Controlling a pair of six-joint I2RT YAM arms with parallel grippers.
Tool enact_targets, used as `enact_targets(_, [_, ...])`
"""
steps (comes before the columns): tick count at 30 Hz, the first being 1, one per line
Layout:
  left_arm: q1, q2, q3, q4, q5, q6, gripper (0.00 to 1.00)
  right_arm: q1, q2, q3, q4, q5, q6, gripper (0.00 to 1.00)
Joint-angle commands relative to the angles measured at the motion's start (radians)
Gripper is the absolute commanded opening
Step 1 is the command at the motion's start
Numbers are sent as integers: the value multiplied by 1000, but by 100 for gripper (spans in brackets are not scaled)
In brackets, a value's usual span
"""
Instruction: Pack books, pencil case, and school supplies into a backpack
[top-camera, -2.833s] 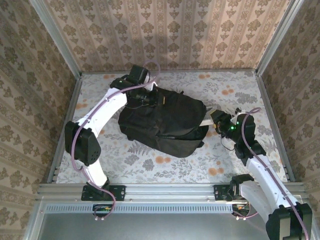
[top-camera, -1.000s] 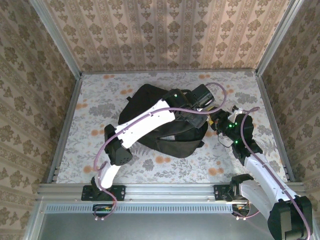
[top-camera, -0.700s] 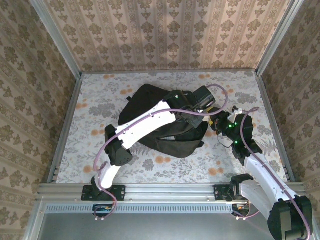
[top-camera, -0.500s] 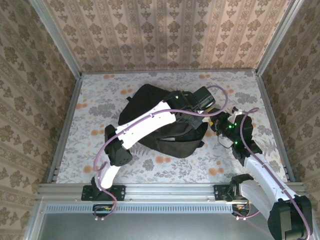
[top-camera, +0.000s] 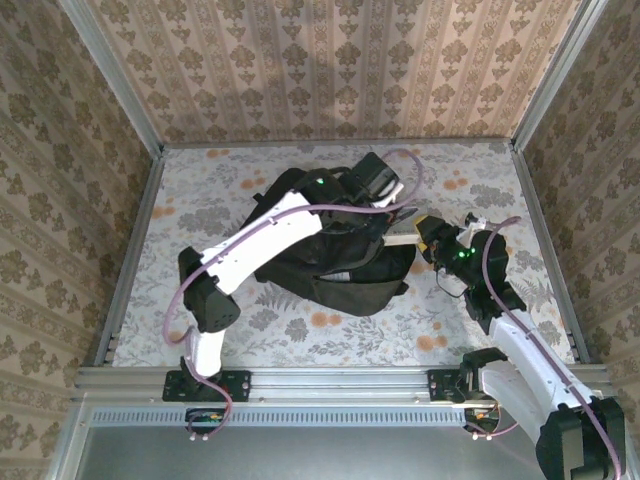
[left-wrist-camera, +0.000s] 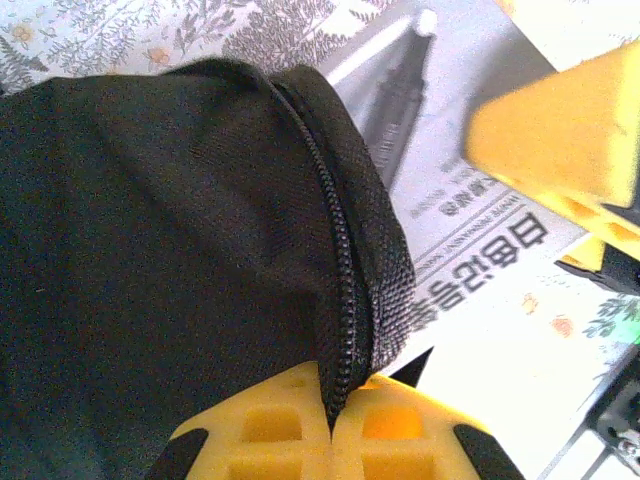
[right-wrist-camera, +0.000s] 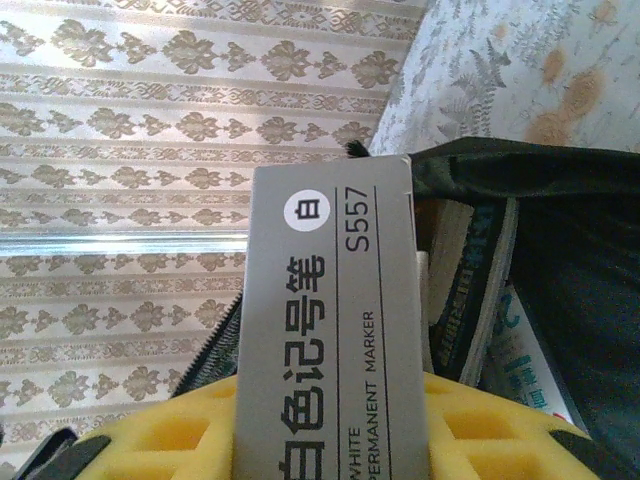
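- Packing of supplies is the step in hand: our left gripper (left-wrist-camera: 335, 425) is pressed together on the zip rim (left-wrist-camera: 345, 270) of the backpack (top-camera: 340, 275), which lies in the middle of the desk (top-camera: 200, 190).
- Our right gripper (right-wrist-camera: 330, 440) pinches a grey marker box (right-wrist-camera: 330, 300) at the bag's mouth. Next, we judge, it must slide in beside the books (right-wrist-camera: 480, 290).
- We read on the box "S557", "WHITE", "PERMANENT MARKER" and Chinese characters.

Top view: left arm (top-camera: 270, 225) crosses the backpack (top-camera: 330, 270), covering its back part; marker box (top-camera: 402, 238) too small to read there. Right wrist: bottom edge cuts off the box's lower end at the right gripper (right-wrist-camera: 330, 440); books (right-wrist-camera: 478, 300) inside: page edges visible, covers mostly hidden. Left wrist: zip edge (left-wrist-camera: 345, 300) hides part of the box; yellow pad (left-wrist-camera: 560, 140) at upper right blurred, cropped.
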Motion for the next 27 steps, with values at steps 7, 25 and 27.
enact_targets(7, [207, -321, -180, 163, 193, -62, 0, 17, -64, -47, 14, -18, -70, 38])
enact_targets(25, [266, -356, -163, 177, 281, -98, 0, 275, 115, 48, 152, 177, -53, 37])
enact_targets(27, [269, -357, -156, 172, 281, -96, 0, 289, 147, 49, 202, 207, -29, 37])
